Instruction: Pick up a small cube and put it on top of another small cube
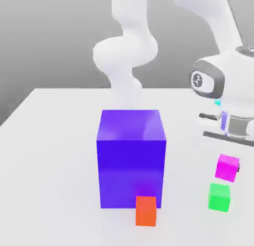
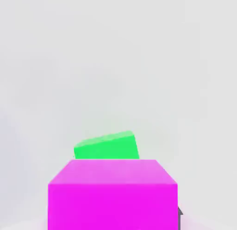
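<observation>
Pincer (image 1: 229,166) clamped on magenta cube (image 1: 227,167), held in air just above green cube (image 1: 219,197).

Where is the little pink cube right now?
The pink cube hangs in the end effector at the exterior view's right, off the table, just above the green cube and well right of the big blue block.

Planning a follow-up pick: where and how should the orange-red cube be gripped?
Grip the orange-red cube across its two side faces, along the exterior view's left-right axis, coming straight down from above. Its back appears to sit against or very near the big blue-violet block, so a front-back pinch likely lacks finger room. Its top is flat and unobstructed.
</observation>
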`<state>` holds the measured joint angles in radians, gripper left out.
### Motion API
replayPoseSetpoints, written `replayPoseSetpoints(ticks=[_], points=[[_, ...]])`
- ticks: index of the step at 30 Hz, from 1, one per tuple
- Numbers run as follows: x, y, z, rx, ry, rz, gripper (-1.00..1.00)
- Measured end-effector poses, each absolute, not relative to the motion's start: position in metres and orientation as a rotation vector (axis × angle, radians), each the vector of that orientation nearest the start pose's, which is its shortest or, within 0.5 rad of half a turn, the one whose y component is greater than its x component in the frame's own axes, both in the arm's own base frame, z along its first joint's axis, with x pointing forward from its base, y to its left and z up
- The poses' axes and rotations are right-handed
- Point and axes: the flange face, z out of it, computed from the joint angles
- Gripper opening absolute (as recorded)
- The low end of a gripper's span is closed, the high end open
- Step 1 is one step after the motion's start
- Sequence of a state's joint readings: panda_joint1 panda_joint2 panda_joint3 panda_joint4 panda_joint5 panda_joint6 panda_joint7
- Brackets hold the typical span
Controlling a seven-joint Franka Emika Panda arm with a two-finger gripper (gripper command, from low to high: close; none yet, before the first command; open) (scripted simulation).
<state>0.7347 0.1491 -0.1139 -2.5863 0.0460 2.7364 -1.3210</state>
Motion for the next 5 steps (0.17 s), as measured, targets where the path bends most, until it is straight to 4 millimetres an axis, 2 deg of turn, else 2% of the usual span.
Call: replayPoseSetpoints(ticks=[2, 3, 5], points=[[0.362, 0.254, 0.186, 1.828, 2.556, 0.000, -1.00], [0.362, 0.253, 0.180, 1.828, 2.556, -0.001, 1.00], [0.362, 0.253, 0.180, 1.828, 2.556, -0.001, 1.00]])
